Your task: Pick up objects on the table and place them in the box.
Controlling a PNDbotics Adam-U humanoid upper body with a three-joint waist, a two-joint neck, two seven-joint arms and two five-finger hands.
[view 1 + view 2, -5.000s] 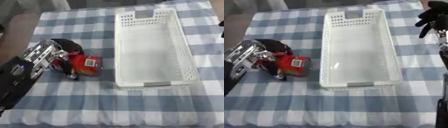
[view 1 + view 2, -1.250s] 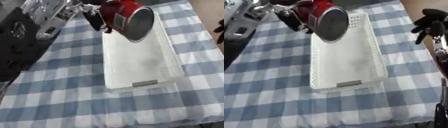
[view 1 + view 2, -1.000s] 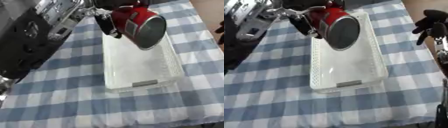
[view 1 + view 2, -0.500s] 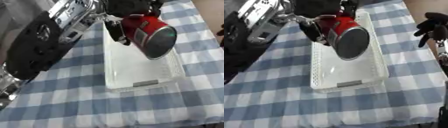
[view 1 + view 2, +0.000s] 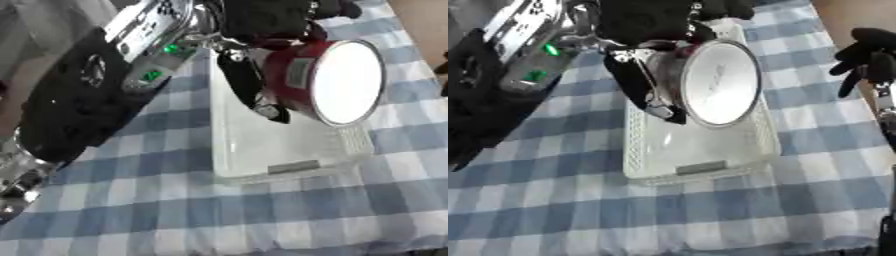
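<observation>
So the left hand (image 5: 262, 20) comes in from the upper left of the frame and has its fingers (image 5: 249, 85) opened, letting go of a red can (image 5: 328, 82) up in the air over the white box (image 5: 289, 150). The can is tipped on its side, with its pale round end facing the camera, so it looks huge and covers the upper half of the box. The box sits in the middle of the frame on a tabletop (image 5: 175, 215) covered in a blue and white checked cloth, and the part of it that shows looks bare inside. The right hand (image 5: 868, 55) is at the right edge of the right eye view, clear of the box, its black fingers loosely curled and holding nothing.
</observation>
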